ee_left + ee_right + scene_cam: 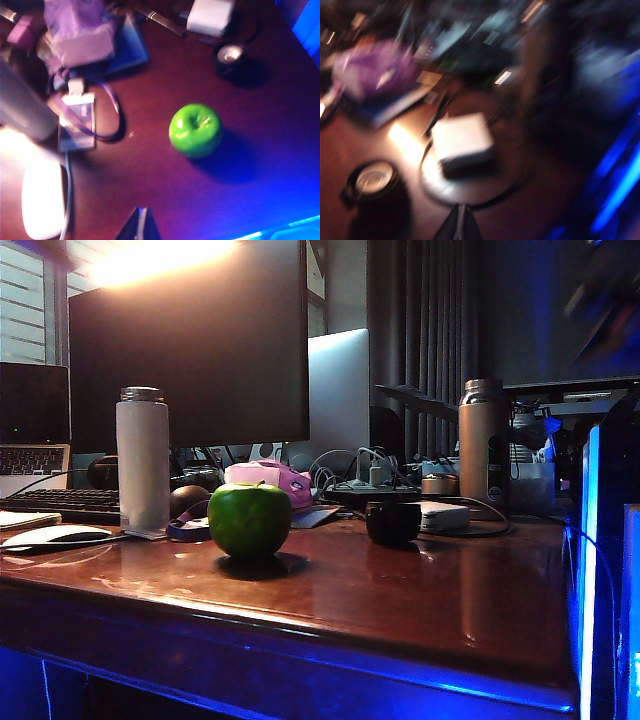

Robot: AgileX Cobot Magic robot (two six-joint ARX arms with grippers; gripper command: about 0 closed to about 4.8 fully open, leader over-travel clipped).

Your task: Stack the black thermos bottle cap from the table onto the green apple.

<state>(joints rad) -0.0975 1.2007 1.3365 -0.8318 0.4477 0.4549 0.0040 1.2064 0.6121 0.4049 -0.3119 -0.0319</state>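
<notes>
Two grippers above a cluttered desk [400, 610].
Green apple [249, 521] and black thermos bottle cap [392, 523] stand apart, bare wood toward the front edge; left gripper [140, 225] and right gripper [459, 223] jaws closed, empty.

Table [400, 590] bearing apple [249, 521], cap [392, 523]

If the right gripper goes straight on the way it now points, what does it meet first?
Probably the dark cable loop on the table, just ahead of the shut right gripper, then the white box. The view is blurred, so depth is unsure.

Black cap [392, 523] beside green apple [249, 520]
</notes>
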